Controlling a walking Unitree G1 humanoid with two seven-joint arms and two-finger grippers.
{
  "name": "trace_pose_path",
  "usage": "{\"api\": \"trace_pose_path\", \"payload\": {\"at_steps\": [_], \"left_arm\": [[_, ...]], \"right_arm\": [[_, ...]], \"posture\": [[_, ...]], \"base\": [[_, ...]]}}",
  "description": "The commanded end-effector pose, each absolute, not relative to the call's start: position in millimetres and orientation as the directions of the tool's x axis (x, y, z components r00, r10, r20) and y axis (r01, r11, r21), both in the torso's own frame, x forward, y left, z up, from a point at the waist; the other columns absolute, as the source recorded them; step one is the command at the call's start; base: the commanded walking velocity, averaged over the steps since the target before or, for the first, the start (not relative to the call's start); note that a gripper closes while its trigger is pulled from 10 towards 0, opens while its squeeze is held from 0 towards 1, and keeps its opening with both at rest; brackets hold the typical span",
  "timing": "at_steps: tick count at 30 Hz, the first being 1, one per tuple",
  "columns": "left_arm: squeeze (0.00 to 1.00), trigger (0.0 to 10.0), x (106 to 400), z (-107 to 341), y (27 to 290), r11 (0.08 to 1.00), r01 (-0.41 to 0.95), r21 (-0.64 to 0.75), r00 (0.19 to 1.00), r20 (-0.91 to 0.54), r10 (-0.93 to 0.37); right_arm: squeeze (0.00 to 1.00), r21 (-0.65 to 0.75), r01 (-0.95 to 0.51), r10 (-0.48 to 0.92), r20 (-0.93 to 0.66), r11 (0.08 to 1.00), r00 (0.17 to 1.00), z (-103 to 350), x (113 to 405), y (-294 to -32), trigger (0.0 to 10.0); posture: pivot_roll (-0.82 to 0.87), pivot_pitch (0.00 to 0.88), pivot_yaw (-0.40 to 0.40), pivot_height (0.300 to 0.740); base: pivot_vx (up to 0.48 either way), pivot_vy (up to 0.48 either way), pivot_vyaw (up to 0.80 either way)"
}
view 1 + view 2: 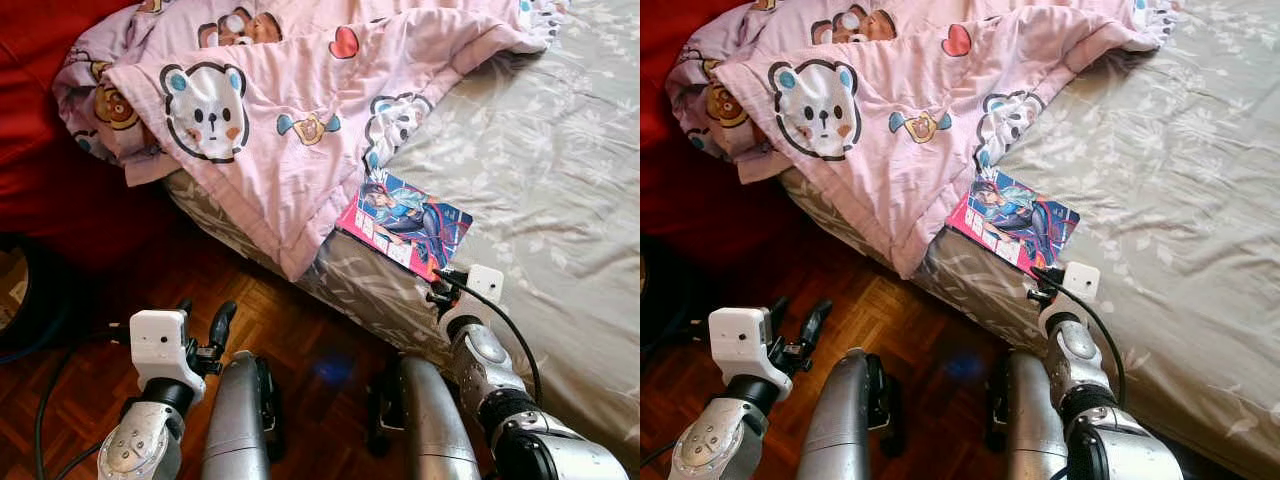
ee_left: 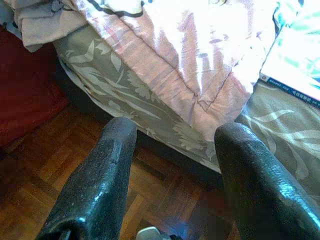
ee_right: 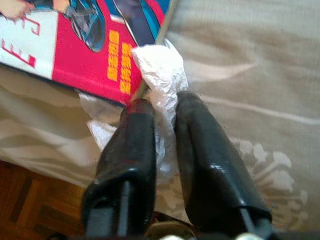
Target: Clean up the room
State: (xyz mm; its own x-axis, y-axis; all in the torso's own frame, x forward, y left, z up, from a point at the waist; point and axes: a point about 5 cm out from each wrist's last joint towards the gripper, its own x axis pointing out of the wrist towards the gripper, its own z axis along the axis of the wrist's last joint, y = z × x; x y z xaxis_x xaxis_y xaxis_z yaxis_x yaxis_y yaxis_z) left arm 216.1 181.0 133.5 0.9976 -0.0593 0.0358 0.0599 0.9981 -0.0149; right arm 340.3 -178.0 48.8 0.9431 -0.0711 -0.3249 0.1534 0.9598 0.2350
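Crumpled white tissue paper (image 3: 159, 75) sits pinched between my right gripper's (image 3: 156, 107) two black fingers, at the near edge of the grey leaf-patterned bedsheet (image 1: 560, 160) and touching the corner of the glossy pink-and-blue comic book (image 1: 405, 222). I judge this to be the pick-up step of the tidying: the wad is gripped but not yet lifted. Next I need to raise it straight off the sheet without dragging the book, then find a bin. The tissue looks thin and crinkly, easily torn. My left gripper (image 1: 205, 325) hangs over the dark parquet floor (image 1: 300, 330), fingers spread wide and holding nothing, near the soft pink quilted bear-print blanket (image 1: 290, 110) draping off the bed.
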Motion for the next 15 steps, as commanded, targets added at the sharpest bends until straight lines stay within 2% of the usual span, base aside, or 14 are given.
{"api": "trace_pose_path", "payload": {"at_steps": [1, 15], "left_arm": [[0.0, 10.0, 212.1, 124.4, 184.0, 0.999, 0.045, -0.013, 0.999, -0.013, -0.046], [0.0, 10.0, 215.9, 123.0, 182.5, 0.999, 0.047, -0.006, 0.999, -0.009, -0.047]], "right_arm": [[0.0, 0.238, 0.171, -0.071, -0.378, 0.956, 0.923, 32.7, 328.4, -178.3, 0.0], [0.0, 0.241, 0.165, -0.078, -0.335, 0.956, 0.939, 37.4, 329.9, -180.3, 0.0]], "posture": [[0.1, 0.498, 0.04, 0.617], [0.09, 0.469, 0.031, 0.617]], "base": [[0.0, 0.0, 0.0], [0.0, 0.0, 0.0]]}}
